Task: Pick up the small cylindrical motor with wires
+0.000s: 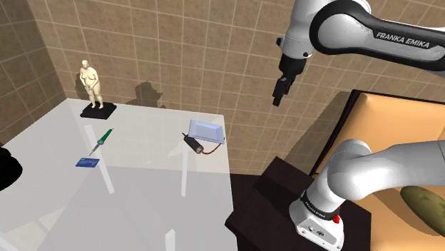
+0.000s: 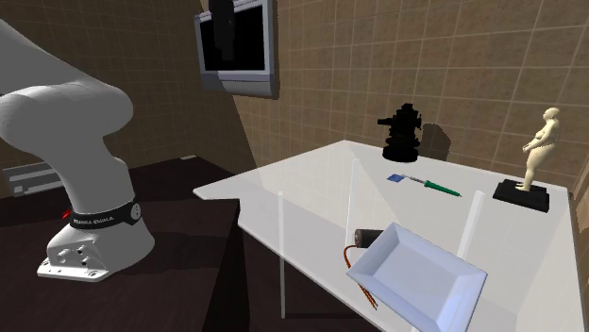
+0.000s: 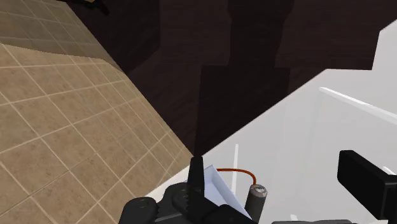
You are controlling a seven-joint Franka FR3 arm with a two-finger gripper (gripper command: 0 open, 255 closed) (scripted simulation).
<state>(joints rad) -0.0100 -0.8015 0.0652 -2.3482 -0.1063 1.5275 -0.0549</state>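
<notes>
Tan tiled walls back the white tabletop, and your target sits near the table edge that faces the arm. The small dark cylindrical motor lies on its side just beside the shallow white tray, with its red wires trailing toward the shoulder view's right. Your gripper hangs high in the air, out past that table edge and well apart from the motor. From the gripper, the motor lies below and toward the shoulder view's left.

Look along the hand and you see the fingers spread wide, touching nothing. The motor shows far beneath, between the two but closer to the finger nearer the tray. Its long axis runs roughly crosswise to the line joining the fingers, so I judge you can close across its narrow body with little wrist turn. You need a long descent, plus a sizeable shift sideways over the table to centre the motor and keep that finger off the tray rim.
</notes>
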